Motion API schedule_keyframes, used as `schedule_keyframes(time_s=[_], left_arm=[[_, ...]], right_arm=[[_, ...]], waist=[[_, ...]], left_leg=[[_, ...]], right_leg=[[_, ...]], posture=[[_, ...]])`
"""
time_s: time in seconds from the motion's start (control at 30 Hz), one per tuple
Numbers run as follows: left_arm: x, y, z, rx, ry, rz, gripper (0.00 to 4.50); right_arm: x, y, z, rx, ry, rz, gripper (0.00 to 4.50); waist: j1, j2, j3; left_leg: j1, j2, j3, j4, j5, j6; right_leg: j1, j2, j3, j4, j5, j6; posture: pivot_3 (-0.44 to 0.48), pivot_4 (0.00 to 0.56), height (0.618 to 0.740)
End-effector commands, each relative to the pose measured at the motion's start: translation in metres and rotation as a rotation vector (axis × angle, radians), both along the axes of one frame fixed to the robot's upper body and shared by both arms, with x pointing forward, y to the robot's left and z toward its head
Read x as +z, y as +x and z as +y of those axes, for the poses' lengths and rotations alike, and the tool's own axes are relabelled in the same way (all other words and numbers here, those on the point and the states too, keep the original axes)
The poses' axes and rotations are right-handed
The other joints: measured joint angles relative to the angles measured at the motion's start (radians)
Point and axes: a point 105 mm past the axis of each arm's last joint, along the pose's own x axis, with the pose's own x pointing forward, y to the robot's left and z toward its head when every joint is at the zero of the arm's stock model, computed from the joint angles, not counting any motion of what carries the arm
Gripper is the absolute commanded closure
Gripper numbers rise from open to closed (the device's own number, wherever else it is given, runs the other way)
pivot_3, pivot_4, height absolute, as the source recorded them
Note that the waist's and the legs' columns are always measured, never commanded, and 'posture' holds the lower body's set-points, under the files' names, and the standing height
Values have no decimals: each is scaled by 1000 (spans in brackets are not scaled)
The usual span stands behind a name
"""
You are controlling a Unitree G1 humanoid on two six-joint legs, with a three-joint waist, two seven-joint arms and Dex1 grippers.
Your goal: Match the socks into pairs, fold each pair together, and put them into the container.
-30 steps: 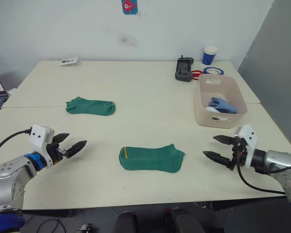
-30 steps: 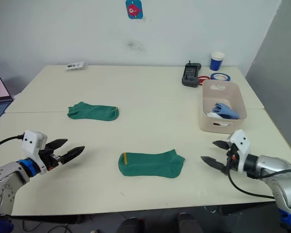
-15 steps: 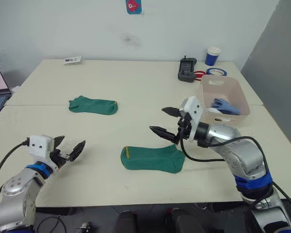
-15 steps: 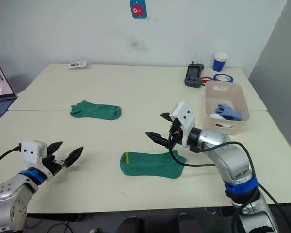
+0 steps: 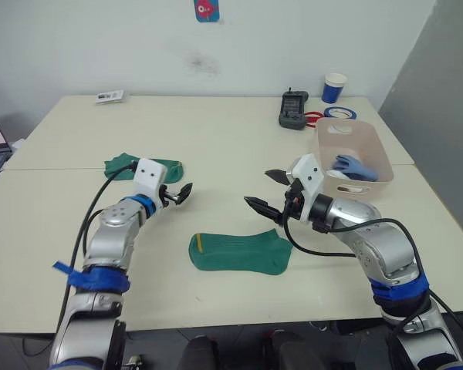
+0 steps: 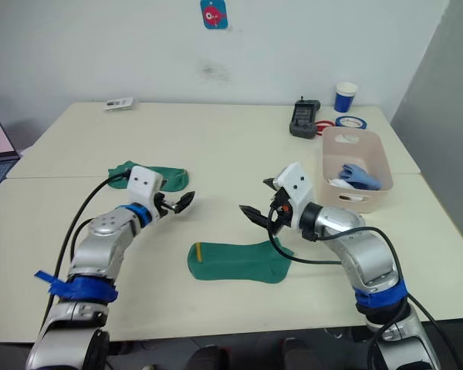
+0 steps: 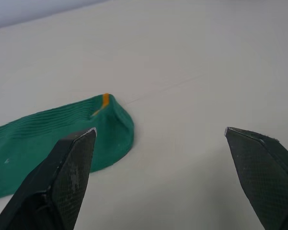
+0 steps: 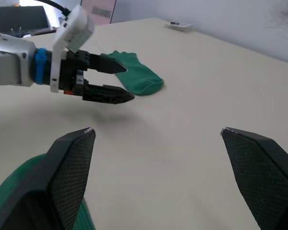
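Two dark green socks apart on the desk point(image 5: 239, 154): far sock point(image 5: 168, 166) just beside the left gripper point(image 5: 181, 193), near sock point(image 5: 241, 252) below the right gripper point(image 5: 267, 191). Both sets of fingers spread wide, holding nothing. Container point(image 5: 326, 183) at right, with light blue and white socks point(image 5: 353, 166) inside. Best to pinch the far sock at its yellow-marked end, then lay it flat on the near one. No readable writing anywhere.
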Motion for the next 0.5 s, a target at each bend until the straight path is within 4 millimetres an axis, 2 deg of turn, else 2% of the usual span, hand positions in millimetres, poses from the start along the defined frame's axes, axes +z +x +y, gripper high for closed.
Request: schedule_keyframes(time_s=[0.03,0.27,0.37,0.5], left_arm=[[1,17,0,39,31,19,16],[1,38,-6,91,30,70,16],[0,41,-5,102,24,85,590],[0,42,-2,122,8,83,1824]], right_arm=[[14,-4,-5,-27,25,-56,0],[13,-6,-11,-62,23,-54,0],[14,-6,-12,-70,21,-55,0],[13,-7,-12,-77,21,-55,0]], waist=[[-1,0,0],[-1,0,0],[0,0,0],[-1,0,0]], left_leg=[[0,-1,0,0,0,0],[-1,-6,0,0,0,0],[-1,-9,0,0,0,0],[-1,-9,-1,0,0,0]], right_leg=[[-1,1,0,0,0,0],[-1,0,-1,0,-1,1],[-1,-1,-2,0,-2,4],[-1,-1,1,0,-2,5]], posture=[[0,150,740],[0,150,740],[0,150,740],[0,150,740]])
